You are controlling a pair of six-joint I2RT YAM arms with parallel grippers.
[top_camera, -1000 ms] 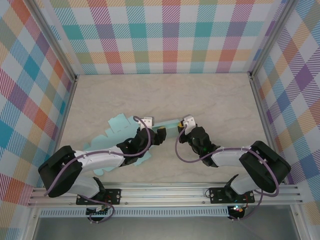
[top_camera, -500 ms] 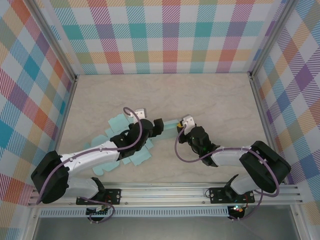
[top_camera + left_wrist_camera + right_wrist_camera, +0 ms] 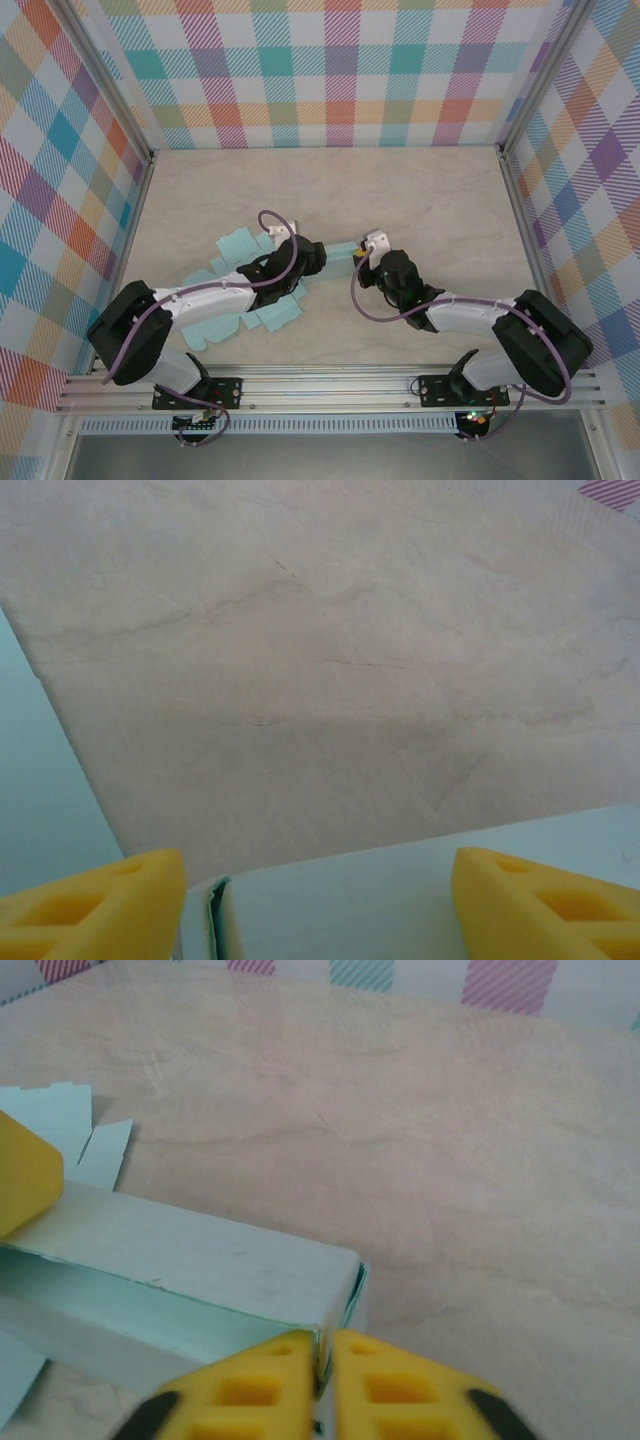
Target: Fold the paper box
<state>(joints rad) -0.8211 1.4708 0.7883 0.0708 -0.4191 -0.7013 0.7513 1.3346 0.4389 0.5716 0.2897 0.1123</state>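
Above the table, overhead view: we see the paper box (image 3: 236, 245) as a mint die-cut sheet. It lies mostly flat, left of centre on the table (image 3: 430, 200), with its flaps fanned out under the left arm. Its long panel (image 3: 345, 250) stands up between the left gripper (image 3: 317, 258) and the right gripper (image 3: 360, 262), which face each other close together.
Surroundings: plaid walls (image 3: 340, 70) stand well apart from the work. We judge the left arm itself, lying across the flaps, to be the main obstruction.
Left wrist view: the left gripper (image 3: 320, 910) has its yellow fingertips (image 3: 90, 905) wide apart. A pale edge of the box lies between them, and we cannot tell whether either pad touches it.
Right wrist view: the right gripper (image 3: 322, 1385) is nearly closed on the end corner of the long panel (image 3: 190, 1250), with the thin wall pinched between its fingers (image 3: 250, 1390). The panel runs away to the left, where a yellow finger of the left gripper (image 3: 25, 1185) sits at its far end.
Handling: we judge the sheet light, thin and springy, easy to crease wrongly or tear, and likely to slide on the smooth table.
Hold: we judge it is best taken at panel edges close to the score lines, with one side pinned while the other folds.
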